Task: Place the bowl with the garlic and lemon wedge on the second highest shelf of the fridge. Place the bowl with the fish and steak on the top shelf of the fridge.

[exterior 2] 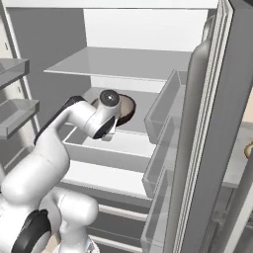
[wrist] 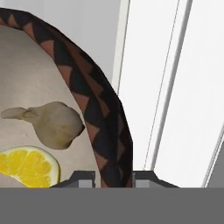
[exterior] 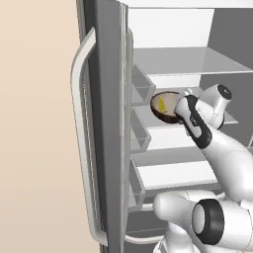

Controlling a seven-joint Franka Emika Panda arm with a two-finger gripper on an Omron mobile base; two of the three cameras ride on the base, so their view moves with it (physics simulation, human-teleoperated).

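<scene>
- The gripper (wrist: pixel 113 178) is clenched on the rim of the bowl (wrist: pixel 94 105): in the hand view one dark finger tip (wrist: pixel 83 178) stands inside the rim and the other outside it, with the brown triangle-patterned edge running between them.
- Inside the bowl, the garlic (wrist: pixel 54 123) lies on the pale floor just in from the rim, and the lemon wedge (wrist: pixel 27 166) lies beside it, closer to the inner finger tip.
- In the left base view the bowl (exterior: pixel 165 106) shows tilted towards the camera with the yellow wedge (exterior: pixel 162 105) visible inside; it sits at the tip of the arm, at the front of the second highest shelf of the fridge (exterior: pixel 225 116).
- Whether the bowl's base touches that shelf cannot be told.
- The top shelf of the fridge (exterior: pixel 197 62) lies above the bowl.
- In the right base view the bowl (exterior 2: pixel 126 106) peeks out from behind the wrist, over the second highest shelf (exterior 2: pixel 143 121) and below the top shelf (exterior 2: pixel 123 62).
- The fridge (exterior: pixel 106 123) door stands open to the left of the bowl, its grey door bins (exterior: pixel 141 86) beside the shelves.
</scene>
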